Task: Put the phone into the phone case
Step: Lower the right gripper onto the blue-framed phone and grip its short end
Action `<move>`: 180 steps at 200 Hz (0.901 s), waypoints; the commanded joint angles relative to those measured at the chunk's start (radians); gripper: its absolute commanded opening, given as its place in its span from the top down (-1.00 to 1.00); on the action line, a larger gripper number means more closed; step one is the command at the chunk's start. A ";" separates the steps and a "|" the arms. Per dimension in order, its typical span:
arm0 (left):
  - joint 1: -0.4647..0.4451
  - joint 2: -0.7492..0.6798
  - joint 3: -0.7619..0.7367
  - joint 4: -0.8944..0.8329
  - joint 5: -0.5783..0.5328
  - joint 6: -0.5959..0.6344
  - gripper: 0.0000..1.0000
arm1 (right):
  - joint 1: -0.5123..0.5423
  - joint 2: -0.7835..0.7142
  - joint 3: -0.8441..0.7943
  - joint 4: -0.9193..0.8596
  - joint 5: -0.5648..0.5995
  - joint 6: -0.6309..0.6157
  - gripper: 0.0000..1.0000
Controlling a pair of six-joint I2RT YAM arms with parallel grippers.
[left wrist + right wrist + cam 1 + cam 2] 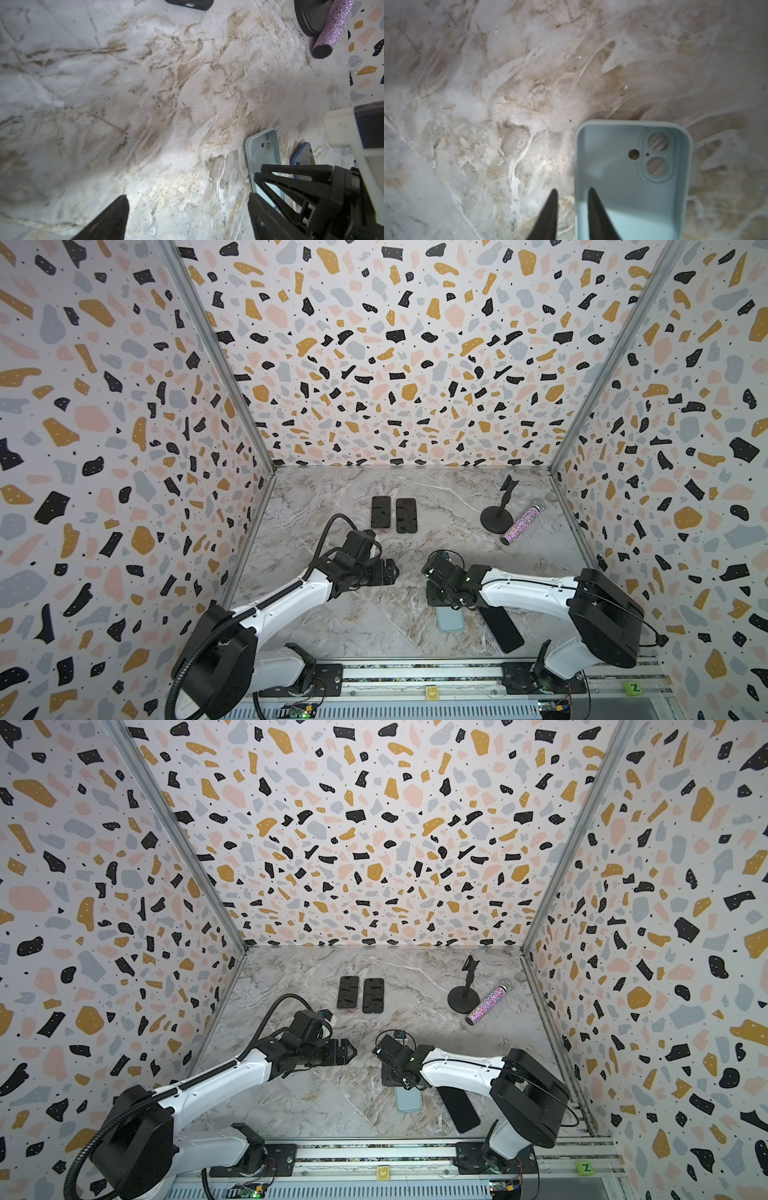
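My right tool (572, 189) hangs over the case (623, 197), jaws slightly parted astride its side wall, gripping nothing. The case lies hollow-up on the bench (332, 626), lower centre in both top views. The phone (500, 628) lies slanted just right of it. My left tool (187, 196) hovers wide open, centre-left. Farther up: two more phones (381, 512), a stand (496, 520), a glitter mic (521, 520).

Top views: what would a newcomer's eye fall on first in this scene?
First the loud terrazzo walls around the marble table. Then, at the back right, a glittery microphone lies beside a black stand, and at the back centre a dark phone lies beside a second dark phone. Nearest, the right gripper straddles a side wall of an empty light blue phone case, with a black phone next to it.
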State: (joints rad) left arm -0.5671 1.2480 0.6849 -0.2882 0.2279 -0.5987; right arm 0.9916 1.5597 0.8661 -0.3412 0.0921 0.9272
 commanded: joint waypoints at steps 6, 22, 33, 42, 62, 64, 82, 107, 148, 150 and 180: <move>0.008 -0.022 -0.015 0.008 0.001 -0.009 -0.81 | 0.003 -0.067 0.042 -0.075 0.019 -0.004 -0.05; 0.008 -0.017 -0.015 0.021 0.017 -0.012 -0.81 | -0.007 -0.156 -0.005 -0.160 0.057 -0.008 -0.27; 0.008 -0.010 -0.019 0.040 0.036 -0.018 -0.81 | -0.020 -0.224 -0.046 -0.235 0.079 0.000 -0.44; 0.007 -0.002 -0.019 0.053 0.049 -0.019 -0.80 | -0.033 -0.285 -0.082 -0.301 0.101 0.024 -0.57; 0.007 0.014 -0.018 0.074 0.069 -0.019 -0.80 | -0.079 -0.442 -0.179 -0.379 0.125 0.061 -0.72; 0.007 0.016 -0.018 0.076 0.071 -0.019 -0.80 | -0.089 -0.458 -0.188 -0.381 0.123 0.062 -0.76; 0.006 0.035 -0.012 0.092 0.084 -0.018 -0.80 | -0.176 -0.587 -0.283 -0.373 0.074 0.071 -0.79; 0.006 0.060 -0.003 0.104 0.102 -0.015 -0.79 | -0.274 -0.689 -0.377 -0.360 0.029 0.091 -0.80; 0.006 0.082 0.001 0.116 0.110 -0.007 -0.79 | -0.361 -0.705 -0.439 -0.362 0.032 0.079 -0.87; 0.006 0.084 0.001 0.117 0.110 -0.007 -0.79 | -0.367 -0.705 -0.444 -0.357 0.027 0.078 -0.87; 0.006 0.097 0.002 0.122 0.116 0.002 -0.79 | -0.423 -0.717 -0.517 -0.288 -0.066 0.056 -0.87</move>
State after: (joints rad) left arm -0.5648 1.3350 0.6758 -0.1959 0.3244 -0.6136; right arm 0.5983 0.8593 0.3885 -0.6548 0.0963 1.0012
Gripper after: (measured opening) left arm 0.895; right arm 0.935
